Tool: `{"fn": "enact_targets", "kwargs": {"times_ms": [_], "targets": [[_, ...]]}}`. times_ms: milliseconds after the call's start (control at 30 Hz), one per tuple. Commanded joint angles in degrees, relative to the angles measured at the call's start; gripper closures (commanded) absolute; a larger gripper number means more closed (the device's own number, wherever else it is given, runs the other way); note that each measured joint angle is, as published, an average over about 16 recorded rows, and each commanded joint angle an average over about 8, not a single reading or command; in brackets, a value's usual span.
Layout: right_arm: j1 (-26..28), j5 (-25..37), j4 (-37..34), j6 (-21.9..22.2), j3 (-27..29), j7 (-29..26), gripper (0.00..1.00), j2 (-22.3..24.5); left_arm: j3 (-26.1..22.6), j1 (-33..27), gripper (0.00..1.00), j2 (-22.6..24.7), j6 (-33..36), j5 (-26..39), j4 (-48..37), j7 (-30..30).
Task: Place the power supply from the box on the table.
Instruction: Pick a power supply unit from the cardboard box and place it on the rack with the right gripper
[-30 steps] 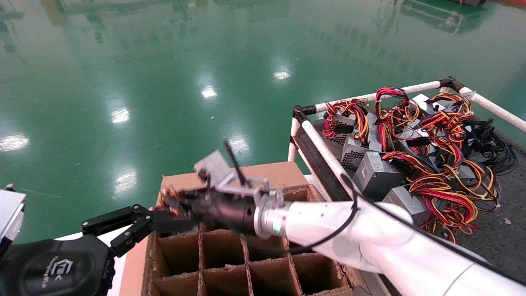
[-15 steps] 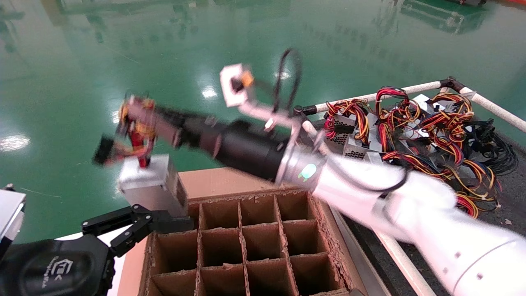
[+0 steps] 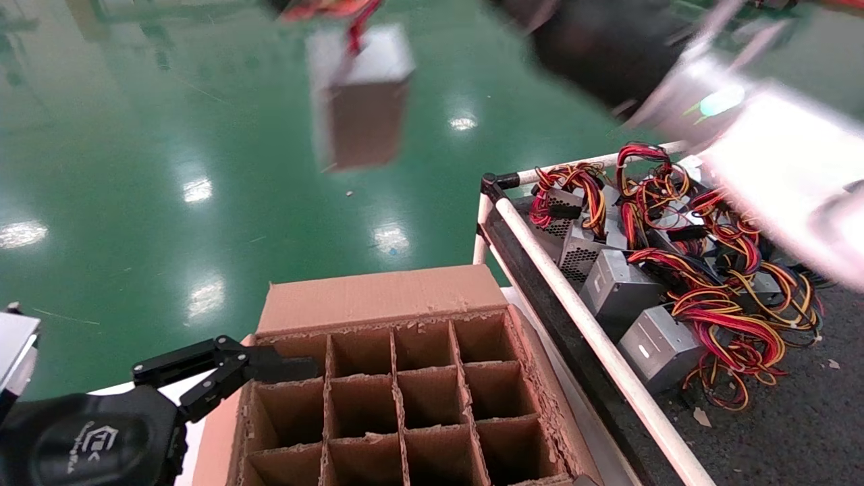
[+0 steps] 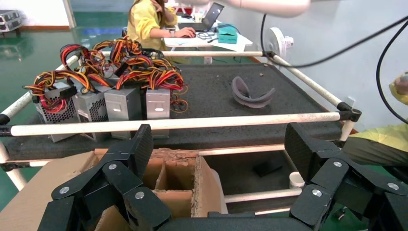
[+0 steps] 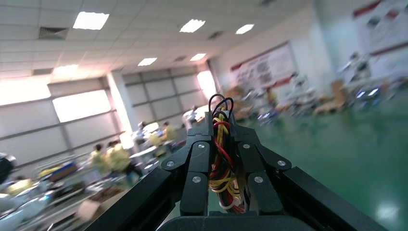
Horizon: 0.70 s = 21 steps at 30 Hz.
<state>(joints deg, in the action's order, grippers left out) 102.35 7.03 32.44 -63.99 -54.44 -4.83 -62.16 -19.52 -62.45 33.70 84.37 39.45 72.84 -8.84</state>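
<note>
Black left gripper (image 3: 270, 368): I see it parked low at my left, at the far left corner of the box, fingers spread apart and holding nothing; in the left wrist view (image 4: 219, 159) the two fingers stand wide apart with the carton's edge between them.
Box (image 3: 378, 300): brown cardboard carton just in front of me, its ragged grid of square cells showing no units in the cells I can see.
Table (image 3: 796, 398): dark grey felt surface at my right, just beside the box, edged by a white pipe rail (image 3: 580, 324) with a black corner joint (image 3: 493, 182).
Pile on the table (image 3: 675, 256): several silver-grey units lying together near the far corner, tangled in red, yellow and black wires.
Right gripper (image 5: 222, 159): raised high, fingers pressed together on a bundle of red, yellow and black wires (image 5: 222, 173); in the head view I only get the blurred arm (image 3: 675, 74) crossing the top right.
Power supply (image 3: 361, 94): hanging in the air by its wires, well above the green floor (image 3: 169, 169), beyond the box and left of the table, touching neither.
</note>
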Motion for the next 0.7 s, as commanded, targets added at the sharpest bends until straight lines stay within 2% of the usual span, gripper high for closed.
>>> {"fn": "enact_targets", "kwargs": {"times_ms": [33,300,500,700], "targets": [[1.36,-0.70,0.81,-0.05,0.91,-0.53,1.00,2.57,0.00,0.00,0.00,0.00,0.00,0.00,0.00,0.00],[2.94,-1.44,6.26,1.58,3.78,-0.50,1.00,17.43,-0.01,0.00,0.00,0.00,0.00,-0.01,0.00,0.01],[2.83,-0.74,8.25,-0.53,4.96,-0.07,1.00,28.60,-0.02,0.00,0.00,-0.01,-0.01,-0.01,0.00,0.01],[3.28,0.20,6.52,-2.54,5.79,0.06,1.00,37.97,-0.02,-0.01,0.00,-0.01,-0.01,-0.02,0.00,0.01]]}}
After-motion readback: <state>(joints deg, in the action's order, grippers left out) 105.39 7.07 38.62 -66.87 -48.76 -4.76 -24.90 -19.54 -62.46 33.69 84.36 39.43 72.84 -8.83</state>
